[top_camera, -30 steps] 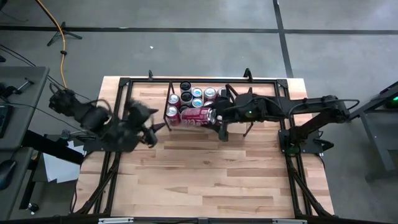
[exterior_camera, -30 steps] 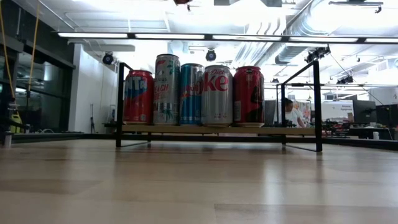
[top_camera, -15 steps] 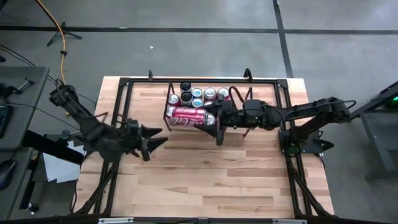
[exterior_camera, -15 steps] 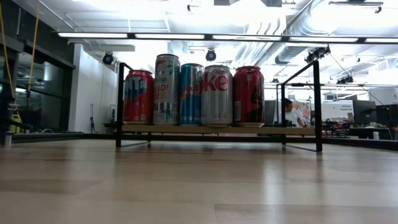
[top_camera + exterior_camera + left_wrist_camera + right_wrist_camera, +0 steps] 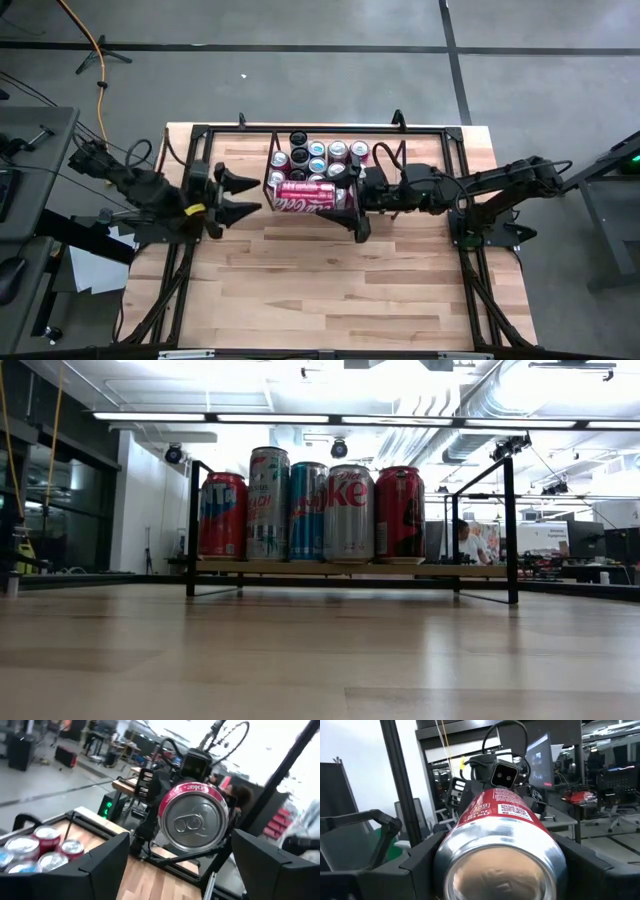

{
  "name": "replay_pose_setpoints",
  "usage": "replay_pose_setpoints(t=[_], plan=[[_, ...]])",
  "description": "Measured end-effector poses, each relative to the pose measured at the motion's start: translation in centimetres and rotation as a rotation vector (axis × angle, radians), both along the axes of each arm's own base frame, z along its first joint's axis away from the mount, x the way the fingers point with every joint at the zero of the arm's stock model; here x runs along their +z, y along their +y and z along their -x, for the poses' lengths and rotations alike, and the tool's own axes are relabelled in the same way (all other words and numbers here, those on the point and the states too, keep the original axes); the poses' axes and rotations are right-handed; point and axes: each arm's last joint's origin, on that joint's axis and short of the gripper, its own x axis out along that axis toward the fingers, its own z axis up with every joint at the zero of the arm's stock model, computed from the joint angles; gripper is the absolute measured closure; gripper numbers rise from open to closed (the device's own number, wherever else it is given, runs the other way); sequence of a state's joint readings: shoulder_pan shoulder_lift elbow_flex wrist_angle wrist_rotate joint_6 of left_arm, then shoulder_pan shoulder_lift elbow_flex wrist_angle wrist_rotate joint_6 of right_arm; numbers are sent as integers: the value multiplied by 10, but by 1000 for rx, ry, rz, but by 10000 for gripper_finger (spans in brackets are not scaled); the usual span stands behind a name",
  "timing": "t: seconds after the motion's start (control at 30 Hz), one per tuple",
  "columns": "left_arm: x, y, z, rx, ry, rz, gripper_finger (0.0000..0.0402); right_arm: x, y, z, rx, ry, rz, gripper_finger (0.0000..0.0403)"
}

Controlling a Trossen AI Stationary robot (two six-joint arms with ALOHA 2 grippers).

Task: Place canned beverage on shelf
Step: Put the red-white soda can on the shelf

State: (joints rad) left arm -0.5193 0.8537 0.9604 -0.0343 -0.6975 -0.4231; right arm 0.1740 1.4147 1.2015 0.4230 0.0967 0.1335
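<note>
Right gripper [image 5: 352, 196] reaches in level, clamped around a red aluminium can [image 5: 312, 196] lying sideways over the black wire shelf's [image 5: 268, 172] front edge. Left gripper [image 5: 243, 195] faces it, fingers spread, empty.

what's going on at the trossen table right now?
The right gripper holds a red can lying sideways, above the shelf where a cluster of upright cans already stands. The left gripper is open, just off the can's other end and pointed at it, not touching. The wrist views show the two grippers facing each other along the can. It is not yet set down on the shelf.
</note>
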Motion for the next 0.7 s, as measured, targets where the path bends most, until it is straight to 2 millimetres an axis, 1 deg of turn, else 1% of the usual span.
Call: replay_pose_setpoints(t=[0.13, 0.3, 0.53, 0.7], plan=[[-3, -3, -18, -43, -1, -100, 97, 1, 2, 0, 6, -9, 1, 110], [-6, -5, -39, -93, -33, -152, 96, 1, 2, 0, 6, -14, 0, 110], [-10, -1, -53, -82, -30, -164, 96, 2, 3, 0, 58, -14, -16, 110], [-11, 0, -65, -136, -79, -163, 96, 1, 4, 1, 65, -12, -14, 110]])
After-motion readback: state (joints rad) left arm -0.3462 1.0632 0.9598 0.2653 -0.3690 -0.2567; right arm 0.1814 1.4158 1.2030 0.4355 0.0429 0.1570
